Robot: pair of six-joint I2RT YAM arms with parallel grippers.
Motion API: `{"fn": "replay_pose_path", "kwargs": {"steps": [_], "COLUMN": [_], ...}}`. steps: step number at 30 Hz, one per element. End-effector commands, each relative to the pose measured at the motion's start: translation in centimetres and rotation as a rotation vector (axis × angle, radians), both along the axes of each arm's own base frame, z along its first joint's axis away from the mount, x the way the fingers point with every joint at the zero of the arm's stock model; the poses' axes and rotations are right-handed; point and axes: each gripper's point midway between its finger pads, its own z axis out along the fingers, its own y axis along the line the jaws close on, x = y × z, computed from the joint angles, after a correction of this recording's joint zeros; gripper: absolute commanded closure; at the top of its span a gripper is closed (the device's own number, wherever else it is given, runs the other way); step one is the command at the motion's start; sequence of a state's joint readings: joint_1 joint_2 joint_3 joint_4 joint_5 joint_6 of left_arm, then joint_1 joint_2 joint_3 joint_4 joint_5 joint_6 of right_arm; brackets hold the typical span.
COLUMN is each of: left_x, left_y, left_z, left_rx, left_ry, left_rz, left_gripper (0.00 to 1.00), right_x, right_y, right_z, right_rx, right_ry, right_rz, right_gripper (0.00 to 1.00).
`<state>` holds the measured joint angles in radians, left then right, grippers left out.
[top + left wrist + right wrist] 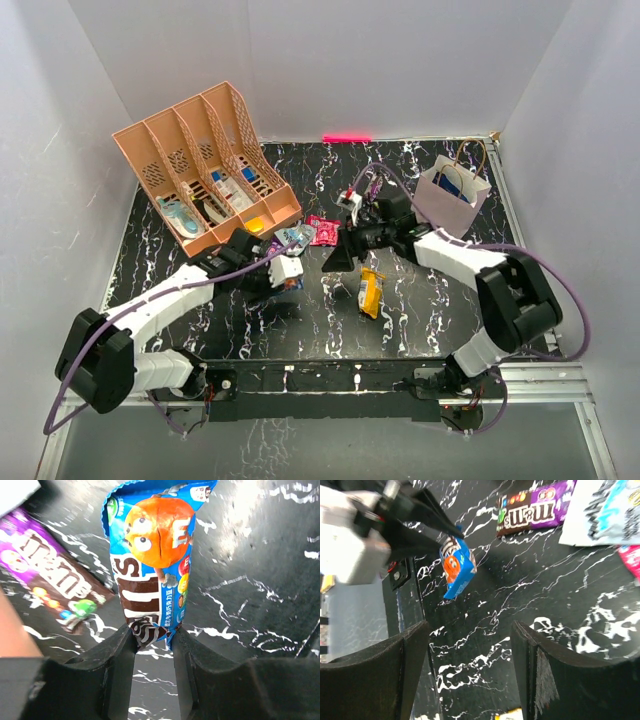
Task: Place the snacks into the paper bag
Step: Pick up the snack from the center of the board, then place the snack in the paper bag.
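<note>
My left gripper (152, 636) is shut on the lower end of a blue M&M's packet (152, 555); the same packet (457, 566) hangs from its dark fingers in the right wrist view. From above, the left gripper (288, 280) sits left of centre. A purple M&M's packet (50, 582) lies flat just beside it. My right gripper (336, 257) stands open over bare table, nothing between its fingers (540, 665). A yellow packet (370, 292) lies just in front of it. The pale paper bag (452, 197) stands upright at the back right, something dark blue showing in its mouth.
The peach slotted organiser (205, 170) stands at the back left, close to my left arm. A pink packet (322, 232) and a white-and-teal packet (294, 238) lie between the two grippers. Grey walls close in the black marbled table (180, 250).
</note>
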<state>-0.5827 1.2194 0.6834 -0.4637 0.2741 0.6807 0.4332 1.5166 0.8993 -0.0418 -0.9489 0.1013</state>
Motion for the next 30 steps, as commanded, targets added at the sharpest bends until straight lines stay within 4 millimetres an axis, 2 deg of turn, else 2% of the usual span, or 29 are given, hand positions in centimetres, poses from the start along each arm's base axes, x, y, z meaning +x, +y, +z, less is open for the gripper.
{"fn": "replay_pose_path", "kwargs": {"steps": [1,4,8,16,22,30], "left_x": [2.4,3.4,3.9,4.1,3.8,3.9], "left_y": [-2.4,-3.2,-4.0,-4.8,-4.9,-5.2], "left_z": [3.7,4.8,5.6,6.4,6.6,7.4], "left_rx": [-0.078,-0.104,-0.131,-0.173,-0.191,-0.212], "left_ry": [-0.066,-0.077,-0.072,-0.063,-0.059,-0.068], "left_rz": [-0.019,0.004,0.013,0.036,0.033,0.029], "left_gripper": [0.69,0.69,0.69,0.7,0.7,0.7], "right_x": [0.3,-0.2,-0.5,0.6,0.7,1.6], "right_y": [2.7,3.6,3.7,4.2,5.4,6.1], "right_z": [0.7,1.3,1.8,2.3,2.7,2.2], "right_rx": [0.065,0.1,0.108,0.1,0.09,0.063], "right_ry": [0.039,0.054,0.056,0.041,0.008,0.014], "right_rz": [0.021,0.049,0.066,0.039,0.042,0.024], "right_gripper": [0.32,0.32,0.3,0.28,0.32,0.45]}}
